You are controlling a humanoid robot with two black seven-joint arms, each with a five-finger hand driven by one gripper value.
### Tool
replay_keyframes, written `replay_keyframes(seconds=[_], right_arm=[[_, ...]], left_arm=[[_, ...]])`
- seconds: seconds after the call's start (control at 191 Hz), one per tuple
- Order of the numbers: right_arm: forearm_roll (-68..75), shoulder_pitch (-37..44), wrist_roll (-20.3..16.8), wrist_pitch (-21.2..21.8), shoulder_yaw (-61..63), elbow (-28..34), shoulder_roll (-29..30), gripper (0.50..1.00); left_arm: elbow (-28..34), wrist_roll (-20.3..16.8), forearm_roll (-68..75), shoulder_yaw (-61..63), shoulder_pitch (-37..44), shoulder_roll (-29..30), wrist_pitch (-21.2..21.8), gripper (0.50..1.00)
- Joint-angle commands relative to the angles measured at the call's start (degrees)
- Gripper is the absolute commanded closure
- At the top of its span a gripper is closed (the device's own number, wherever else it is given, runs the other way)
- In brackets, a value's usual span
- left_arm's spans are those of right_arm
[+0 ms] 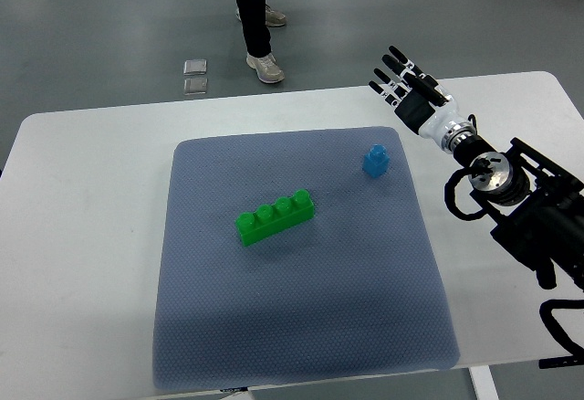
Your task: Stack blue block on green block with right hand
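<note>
A small blue block (pixel 375 161) stands on the grey mat (pixel 292 309) near its far right corner. A long green block (pixel 275 216) with several studs lies near the mat's middle, angled slightly. My right hand (pixel 399 78) hovers beyond the mat's far right corner, up and to the right of the blue block, fingers spread and holding nothing. Its arm (pixel 511 190) enters from the right edge. The left arm does not show.
The mat lies on a white table (pixel 82 236). A person's legs and shoes (pixel 260 48) stand on the floor past the table's far edge. Two small clear squares (pixel 195 76) lie on the floor near them.
</note>
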Motion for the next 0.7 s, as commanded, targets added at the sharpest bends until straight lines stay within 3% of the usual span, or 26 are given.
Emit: replay_keyframes(seconds=[0.0,0.168,0.341,0.445,0.451,0.503,0.697], right_arm=[[-3.11,1.01,-0.33,1.44,-0.14,0.74,0.15,0.579],[-15.5,3.82,-0.68,6.54,-3.3,4.61,-3.45,0.579],[-30.17,9.0,-4.02,9.09,-10.24,11.63,-7.67,0.579],[-35.02,11.38,-4.2,10.67,-14.21,13.49,-9.43,0.576],[-39.63,14.43,-4.2,13.72,-20.21,15.23,-11.09,0.576],[-42.92,17.96,-4.2,15.86,-26.94,16.56,-12.24,0.576],[-46.36,31.06,-4.2,16.47,-45.58,19.64,-14.79,0.576]], left_arm=[[-0.22,-0.09,0.0,0.0,-0.05,0.0,0.0,0.5],[-1.72,-0.09,-0.09,-0.09,-0.05,0.0,0.0,0.5],[-1.72,-0.09,0.0,0.0,-0.05,0.0,0.0,0.5],[-1.63,-0.09,-0.09,0.0,-0.05,0.0,0.0,0.5],[-1.63,-0.09,0.0,0.0,-0.14,0.0,0.0,0.5],[-1.72,-0.09,0.0,0.0,-0.14,0.0,-0.08,0.5],[-2.24,-0.09,0.0,0.0,-0.14,0.0,-0.09,0.5]])
